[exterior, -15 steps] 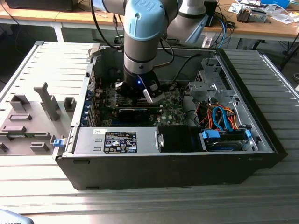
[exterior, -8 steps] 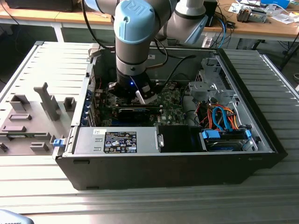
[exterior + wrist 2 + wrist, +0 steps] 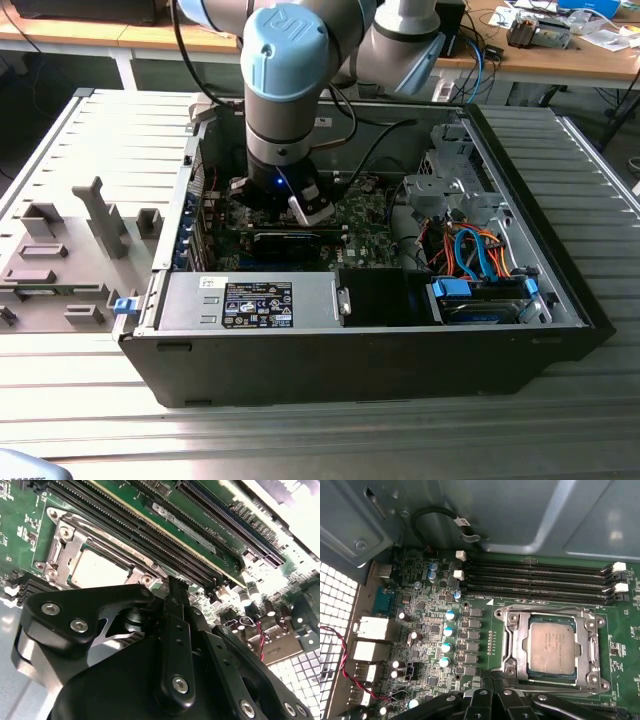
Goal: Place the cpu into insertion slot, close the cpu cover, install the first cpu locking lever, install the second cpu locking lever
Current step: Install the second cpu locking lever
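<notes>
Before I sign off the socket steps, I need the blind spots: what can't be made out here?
- Exterior view: the insertion slot, hidden behind the arm's wrist.
- First wrist view: the cpu sits in the insertion slot with the cpu cover around it; the locking levers can't be told as latched.
- Second wrist view: the cover's near edge, blocked by the gripper.

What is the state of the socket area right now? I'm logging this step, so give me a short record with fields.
cpu: seated in the insertion slot, pale face up
cpu cover: closed over the cpu, framing it through its window
gripper: low inside the computer case, just beside the slot, holding nothing visible
memory slots: four long ones beside the socket
</notes>
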{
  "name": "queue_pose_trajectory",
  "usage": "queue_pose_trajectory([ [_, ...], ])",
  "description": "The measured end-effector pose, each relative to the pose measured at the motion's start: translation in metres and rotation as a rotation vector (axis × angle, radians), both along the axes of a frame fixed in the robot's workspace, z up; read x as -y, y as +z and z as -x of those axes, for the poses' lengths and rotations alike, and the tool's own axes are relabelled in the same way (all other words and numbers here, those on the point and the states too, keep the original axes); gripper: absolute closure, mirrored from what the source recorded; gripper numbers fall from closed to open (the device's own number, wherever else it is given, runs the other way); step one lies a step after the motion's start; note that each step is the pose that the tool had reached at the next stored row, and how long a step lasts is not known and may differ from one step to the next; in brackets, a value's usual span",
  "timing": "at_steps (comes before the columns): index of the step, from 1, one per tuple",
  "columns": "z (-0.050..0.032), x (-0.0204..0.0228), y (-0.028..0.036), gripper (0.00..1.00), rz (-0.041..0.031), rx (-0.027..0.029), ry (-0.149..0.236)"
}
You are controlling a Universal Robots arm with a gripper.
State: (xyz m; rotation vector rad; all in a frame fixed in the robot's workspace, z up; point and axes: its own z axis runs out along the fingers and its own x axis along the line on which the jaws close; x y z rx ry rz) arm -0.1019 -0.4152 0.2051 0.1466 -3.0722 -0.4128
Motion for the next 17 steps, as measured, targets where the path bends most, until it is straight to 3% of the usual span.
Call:
queue_pose_trajectory([
  [2,0.0,0.0,-0.0009,0.89,-0.0039,0.0001,0.003],
  [9,-0.0002,-0.0005,-0.0076,0.89,-0.0047,0.0006,0.009],
  [15,-0.0009,-0.002,-0.0071,0.89,-0.0021,0.0,0.016],
  [17,-0.0009,-0.0045,-0.0059,0.89,-0.0015,0.0,0.017],
])
